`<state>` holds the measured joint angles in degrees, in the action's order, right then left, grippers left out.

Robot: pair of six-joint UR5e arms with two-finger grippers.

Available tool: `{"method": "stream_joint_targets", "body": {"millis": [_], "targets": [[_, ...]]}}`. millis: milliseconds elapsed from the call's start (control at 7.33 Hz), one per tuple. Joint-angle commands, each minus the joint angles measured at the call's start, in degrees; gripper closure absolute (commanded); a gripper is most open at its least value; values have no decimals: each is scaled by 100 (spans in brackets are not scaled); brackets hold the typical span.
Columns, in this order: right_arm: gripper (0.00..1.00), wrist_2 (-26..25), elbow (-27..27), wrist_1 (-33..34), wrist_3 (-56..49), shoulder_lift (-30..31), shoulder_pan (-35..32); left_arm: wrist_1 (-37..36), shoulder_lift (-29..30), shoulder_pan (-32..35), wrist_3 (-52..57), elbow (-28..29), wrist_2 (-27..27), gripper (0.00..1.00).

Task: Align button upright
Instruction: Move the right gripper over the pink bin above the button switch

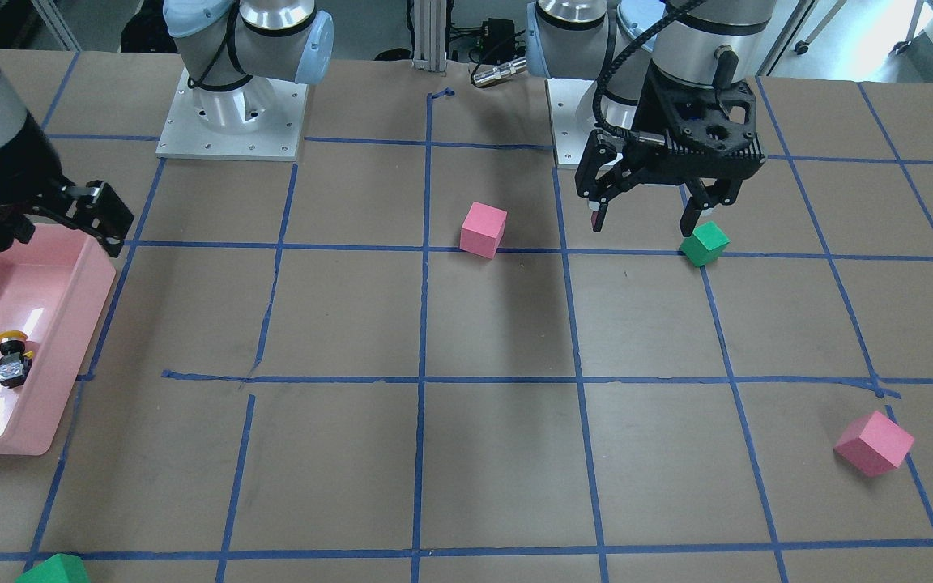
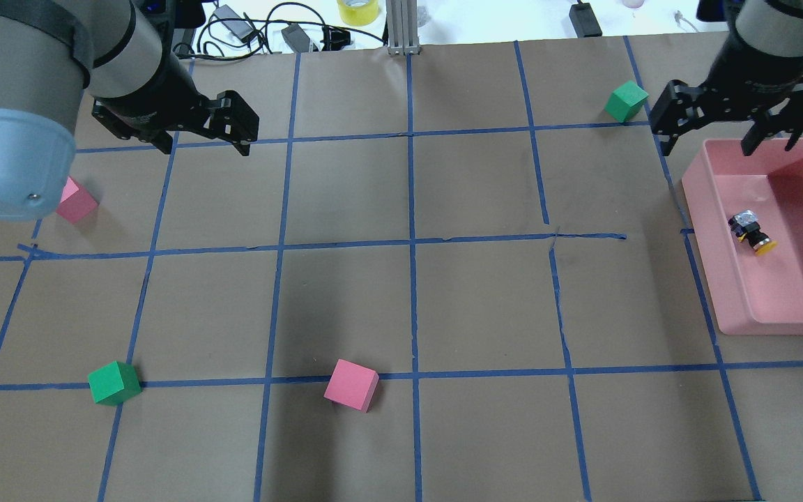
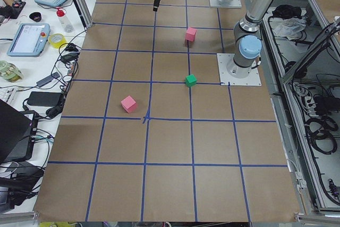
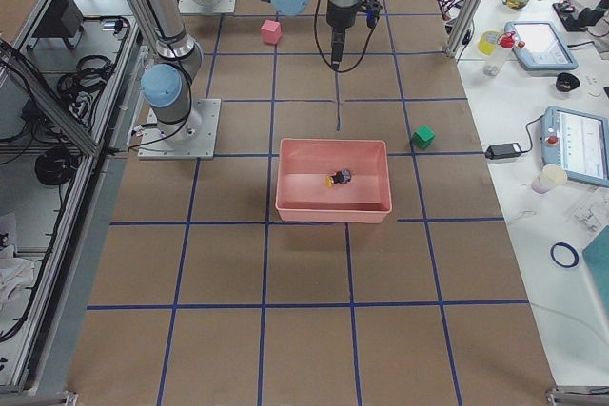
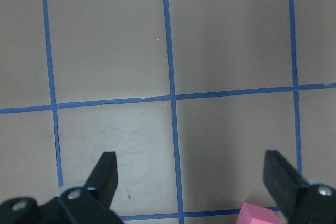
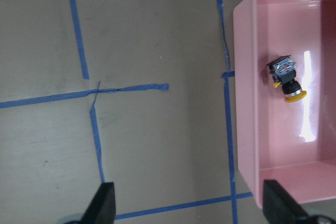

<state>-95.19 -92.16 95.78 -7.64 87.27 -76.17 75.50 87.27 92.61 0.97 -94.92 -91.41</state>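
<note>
- The button (image 6: 286,80) lies tipped over on its side on the floor of the pink tray (image 2: 799,279), near the middle of it.
- It has a round yellow cap, a black body and a shiny silver bottom. The cap points toward the robot's side of the table (image 1: 499,453).
- The button looks very small in the side view, so its little parts are hard to see there.
- The tray is on the robot's right part of the table. The picture edge cuts it off in the overhead view and in the front view.
- The right gripper (image 2: 712,139) hangs in the air over the tray's wall. Its two fingers are spread wide and hold nothing. It does not touch the button.
- In the front view only one finger of it shows.
- The left gripper (image 1: 643,219) hangs over the table, well apart from the tray. Its fingers are spread too, with nothing between them.
- A green cube (image 1: 704,243) sits on the table, far below the left gripper.
- A pink cube (image 1: 483,229) is near the robot's edge.
- Another pink cube (image 1: 874,443) is half hidden behind the left arm in the overhead view.
</note>
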Motion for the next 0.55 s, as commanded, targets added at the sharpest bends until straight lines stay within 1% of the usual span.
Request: {"method": "stream_joint_targets", "body": {"millis": [0, 136, 273, 409], "targets": [[0, 26, -47, 327, -1017, -227, 1012, 0, 0, 2, 0, 0, 0, 0], [0, 44, -126, 501, -1255, -437, 1399, 0, 0, -6, 0, 0, 0, 0], [0, 53, -275, 921, -1527, -648, 1569, 0, 0, -6, 0, 0, 0, 0], [0, 44, -494, 1369, -1547, -816, 1605, 0, 0, -6, 0, 0, 0, 0]]}}
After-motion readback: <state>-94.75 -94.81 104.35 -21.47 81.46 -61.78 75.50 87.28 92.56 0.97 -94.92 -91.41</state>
